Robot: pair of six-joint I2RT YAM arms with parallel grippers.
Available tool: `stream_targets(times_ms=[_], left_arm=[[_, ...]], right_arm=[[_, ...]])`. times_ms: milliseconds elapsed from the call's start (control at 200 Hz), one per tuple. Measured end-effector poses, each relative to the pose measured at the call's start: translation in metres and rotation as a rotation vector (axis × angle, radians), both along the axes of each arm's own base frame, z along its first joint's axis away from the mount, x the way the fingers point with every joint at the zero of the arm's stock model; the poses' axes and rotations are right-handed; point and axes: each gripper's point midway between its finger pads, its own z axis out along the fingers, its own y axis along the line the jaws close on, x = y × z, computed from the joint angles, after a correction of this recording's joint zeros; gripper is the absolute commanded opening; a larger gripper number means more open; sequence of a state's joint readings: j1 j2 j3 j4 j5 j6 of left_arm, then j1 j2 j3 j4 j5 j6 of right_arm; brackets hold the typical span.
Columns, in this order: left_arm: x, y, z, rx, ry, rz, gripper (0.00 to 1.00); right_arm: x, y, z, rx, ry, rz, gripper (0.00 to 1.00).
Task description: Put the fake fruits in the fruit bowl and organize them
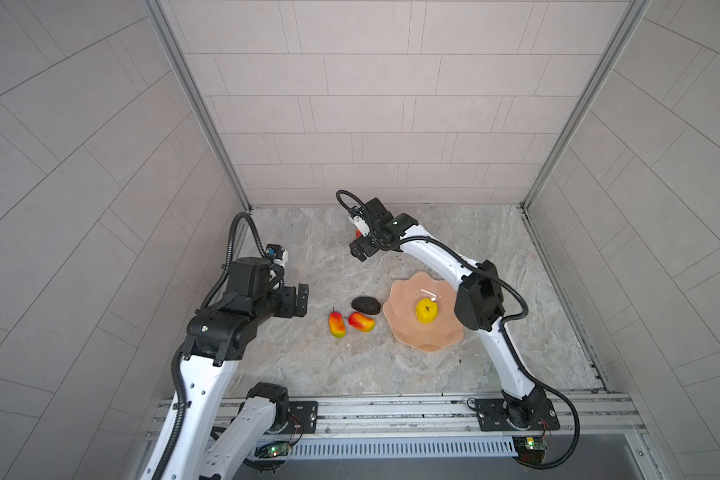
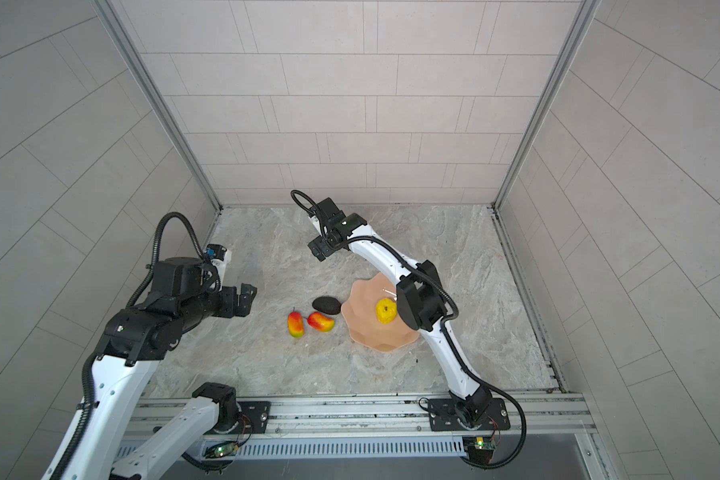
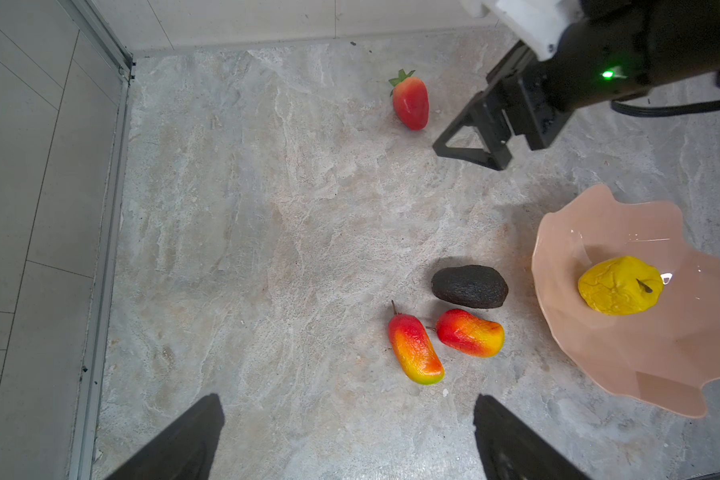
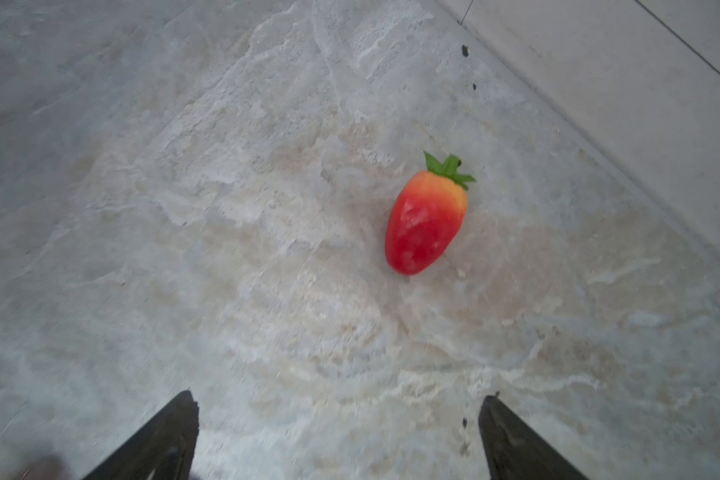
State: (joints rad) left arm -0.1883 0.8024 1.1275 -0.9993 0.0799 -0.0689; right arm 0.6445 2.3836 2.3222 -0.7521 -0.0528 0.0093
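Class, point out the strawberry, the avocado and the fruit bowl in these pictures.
strawberry [image 4: 425,224]: right wrist view, on the middle of its red body.
avocado [image 3: 469,286]: left wrist view, on the middle of its dark skin.
fruit bowl [image 1: 404,328]: in a top view, on its bare inner wall.

Marbled tabletop [image 1: 308,365]: pink bowl [image 1: 404,328], avocado [image 1: 366,305], mango [image 1: 337,325] beside second mango [image 1: 361,322], strawberry [image 3: 410,104] seemingly near back wall [image 3: 267,20].
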Motion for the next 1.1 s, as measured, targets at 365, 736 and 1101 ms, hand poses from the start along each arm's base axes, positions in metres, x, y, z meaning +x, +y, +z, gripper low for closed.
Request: stream_targets(times_ms=[365, 736, 1101], left_arm=[[0.009, -0.004, -0.002, -0.006, -0.003, -0.016, 1.0], [0.009, -0.006, 0.0, -0.01, -0.015, -0.028, 1.0], [0.006, -0.006, 0.0, -0.004, -0.024, -0.035, 1.0]], right_arm=[[0.072, 0.002, -0.063, 0.18, 0.02, -0.261, 1.0], [0.102, 0.017, -0.081, 0.405, 0.006, -0.431, 0.86], [0.119, 0.008, -0.081, 0.489, -0.008, -0.533, 0.51]])
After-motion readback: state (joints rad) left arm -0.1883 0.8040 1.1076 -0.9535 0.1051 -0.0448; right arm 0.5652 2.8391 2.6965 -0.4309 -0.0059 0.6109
